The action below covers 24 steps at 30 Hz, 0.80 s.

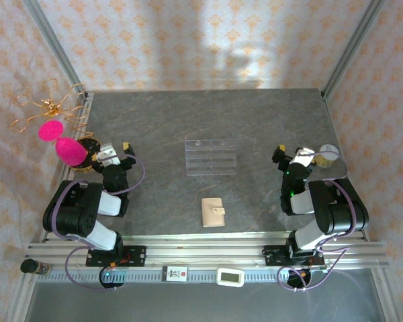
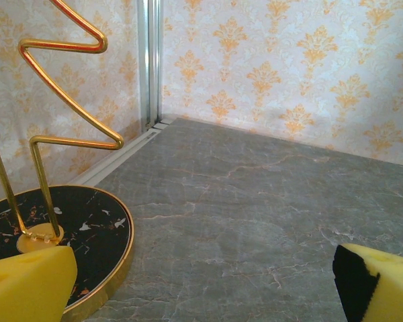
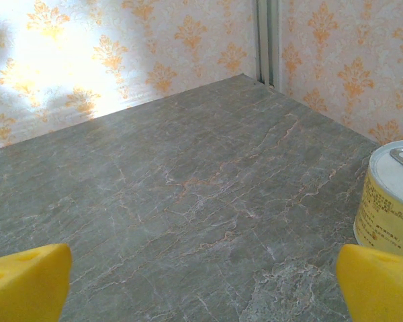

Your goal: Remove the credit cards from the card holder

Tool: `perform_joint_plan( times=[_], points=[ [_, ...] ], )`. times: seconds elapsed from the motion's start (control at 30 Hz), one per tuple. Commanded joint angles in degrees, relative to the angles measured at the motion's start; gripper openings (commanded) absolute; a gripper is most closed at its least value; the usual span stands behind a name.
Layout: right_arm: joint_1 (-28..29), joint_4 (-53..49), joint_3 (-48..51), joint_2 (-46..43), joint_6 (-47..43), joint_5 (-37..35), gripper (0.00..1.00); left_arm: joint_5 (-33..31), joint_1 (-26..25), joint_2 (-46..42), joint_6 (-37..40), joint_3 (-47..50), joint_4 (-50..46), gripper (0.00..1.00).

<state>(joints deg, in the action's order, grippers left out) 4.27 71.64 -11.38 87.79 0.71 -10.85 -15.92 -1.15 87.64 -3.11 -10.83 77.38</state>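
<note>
Here we see the card holder (image 1: 213,212) lying folded shut on the grey surface (image 1: 161,134), near the front edge and roughly midway between the two arms, touched by neither. Behind it, set apart, sits a clear slotted tray (image 1: 211,157). We find the left claw (image 2: 201,288) spread wide with nothing between its yellow fingertips (image 2: 27,285), beside the round black base of a gold wire stand (image 2: 87,228). The right claw (image 3: 201,285) is likewise wide open and empty, hovering near a pale tin can (image 3: 389,194) at the right edge.
</note>
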Motion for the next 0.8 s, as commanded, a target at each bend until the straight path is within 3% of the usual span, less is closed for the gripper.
perform_joint_plan(
  times=[0.0, 0.63, 0.7, 0.77],
  points=[
    [-0.4, 1.4, -0.7, -0.6, -0.9, 0.0, 1.00, 0.8, -0.6, 0.5, 0.2, -0.3, 0.9, 0.99],
    [-0.4, 1.6, -0.8, -0.9, -0.9, -0.3, 1.00, 0.7, -0.6, 0.5, 0.3, -0.3, 1.1, 0.99],
    [-0.4, -4.6, -3.1, -3.9, -0.4, -1.8, 1.00, 0.6, -1.7, -1.8, 1.4, -0.1, -0.1, 0.99],
    [-0.4, -18.0, -8.7, -7.0, 0.9, -3.6, 1.00, -0.6, -3.6, -6.1, 3.6, -1.4, -5.8, 0.99]
  ],
)
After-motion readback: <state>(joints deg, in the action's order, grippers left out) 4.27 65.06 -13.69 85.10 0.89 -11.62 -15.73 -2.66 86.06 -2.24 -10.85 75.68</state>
